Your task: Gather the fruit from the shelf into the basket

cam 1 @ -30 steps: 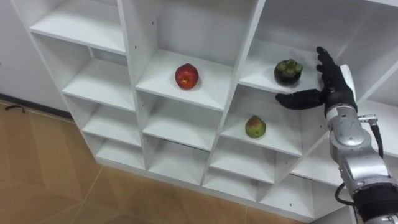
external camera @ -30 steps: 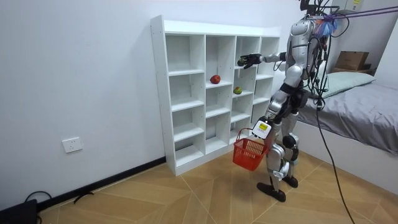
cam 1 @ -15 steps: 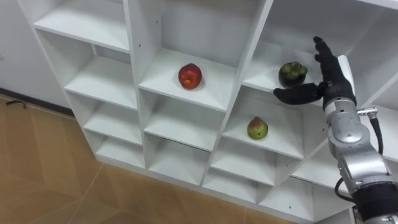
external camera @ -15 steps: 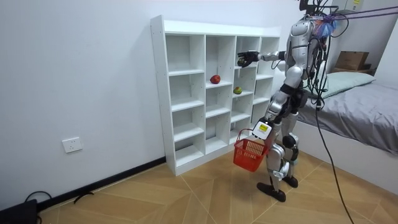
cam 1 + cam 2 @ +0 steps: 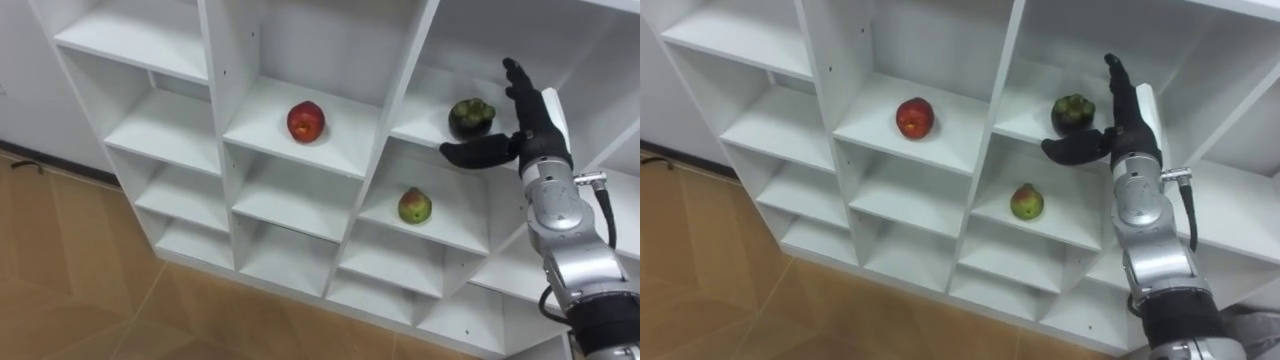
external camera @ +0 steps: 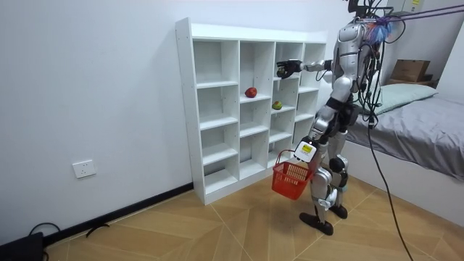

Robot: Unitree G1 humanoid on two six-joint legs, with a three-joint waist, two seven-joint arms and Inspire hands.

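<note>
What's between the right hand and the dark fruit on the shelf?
Nothing. In both eye views bare white shelf separates the open right hand from the dark fruit; its thumb stretches just below. The left hand holds a red basket.

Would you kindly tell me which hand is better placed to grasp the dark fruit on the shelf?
The right hand: it is open and raised just beside the dark fruit, thumb spread toward it. The left hand hangs low at the robot's side, occupied with the red basket.
</note>
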